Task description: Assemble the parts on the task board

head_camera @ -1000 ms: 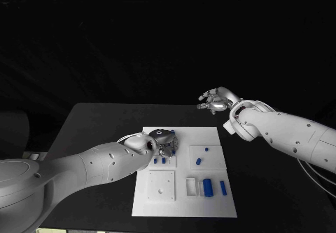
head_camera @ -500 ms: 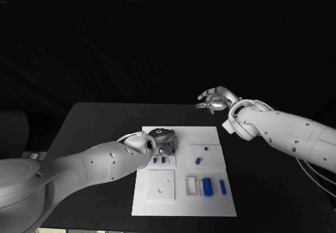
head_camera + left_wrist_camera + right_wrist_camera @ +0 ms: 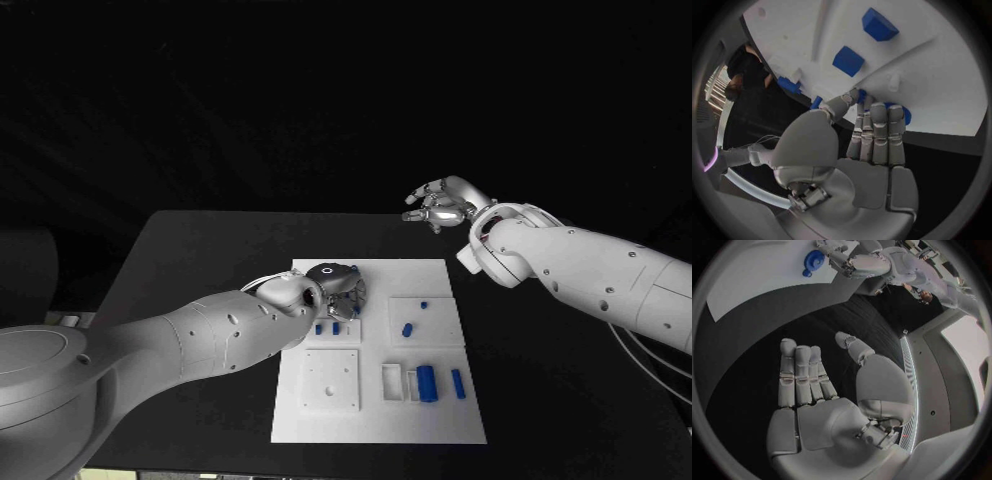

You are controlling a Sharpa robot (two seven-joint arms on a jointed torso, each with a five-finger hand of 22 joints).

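The white task board (image 3: 433, 420) lies in the middle of the black table. My left hand (image 3: 340, 291) is low over its far left corner. In the left wrist view its thumb and straight fingers (image 3: 878, 131) meet on a round blue part (image 3: 902, 113) at the board's edge. The same round blue part (image 3: 812, 261) lies at those fingertips in the right wrist view. Small blue parts (image 3: 407, 329) lie further along the board, and two blue blocks (image 3: 847, 60) stand close to the left hand. My right hand (image 3: 444, 208) is raised over the table's far edge, fingers apart, holding nothing.
A larger blue cylinder (image 3: 426, 379) and a slim blue piece (image 3: 457, 384) lie beside empty white trays near the board's right front. A white square plate (image 3: 332, 380) takes up the left front. Bare black table (image 3: 188, 270) flanks the board on both sides.
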